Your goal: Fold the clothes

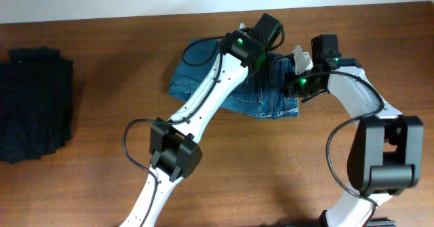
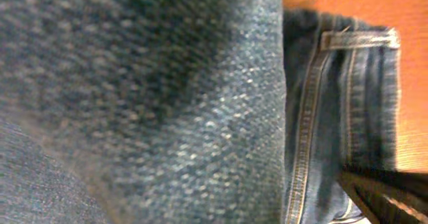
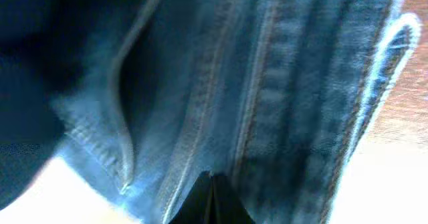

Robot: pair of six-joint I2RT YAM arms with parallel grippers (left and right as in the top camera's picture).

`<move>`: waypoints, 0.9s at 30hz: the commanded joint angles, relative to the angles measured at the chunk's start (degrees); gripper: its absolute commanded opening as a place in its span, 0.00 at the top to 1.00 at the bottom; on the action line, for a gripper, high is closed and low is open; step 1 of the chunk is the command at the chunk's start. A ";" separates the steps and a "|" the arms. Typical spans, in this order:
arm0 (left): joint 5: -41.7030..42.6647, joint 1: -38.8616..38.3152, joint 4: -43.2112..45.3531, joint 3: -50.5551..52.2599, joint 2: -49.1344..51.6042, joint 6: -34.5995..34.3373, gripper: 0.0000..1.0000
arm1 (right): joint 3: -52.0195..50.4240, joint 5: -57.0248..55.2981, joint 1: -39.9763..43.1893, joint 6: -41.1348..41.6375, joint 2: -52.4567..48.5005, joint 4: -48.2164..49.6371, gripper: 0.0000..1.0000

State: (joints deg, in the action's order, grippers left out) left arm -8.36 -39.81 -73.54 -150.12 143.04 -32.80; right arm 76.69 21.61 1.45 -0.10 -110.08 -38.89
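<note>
Jaws of the right gripper [image 3: 211, 190] are closed to a point against a seamed fold at the right edge of the jeans [image 1: 188, 71]; whether cloth is pinched between them cannot be told. The left gripper [image 1: 270, 32] sits over the jeans' upper right part, and only one dark finger [image 2: 384, 197] shows against the denim, so its jaw state cannot be told. The jeans lie bunched on the table [image 1: 271, 166]. A black pile [image 1: 34, 105] lies well left of the jeans.

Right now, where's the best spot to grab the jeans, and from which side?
Probably the bare left edge of the jeans, coming in low from the left: it lies exposed on the table, while the left arm and right arm cover the rest.
</note>
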 commanded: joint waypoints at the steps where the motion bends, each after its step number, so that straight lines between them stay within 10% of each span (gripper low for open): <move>1: 0.55 0.11 0.02 -2.99 -0.57 0.98 0.99 | -0.42 -3.50 0.00 3.21 -5.22 1.16 0.96; 27: 0.44 -4.66 0.83 -2.93 -0.46 0.98 0.99 | -0.39 -2.36 1.20 5.60 -10.84 3.78 0.96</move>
State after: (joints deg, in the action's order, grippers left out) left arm -8.82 -43.94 -73.47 -151.55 143.04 -32.58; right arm 76.93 21.50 2.33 5.10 -117.99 -35.48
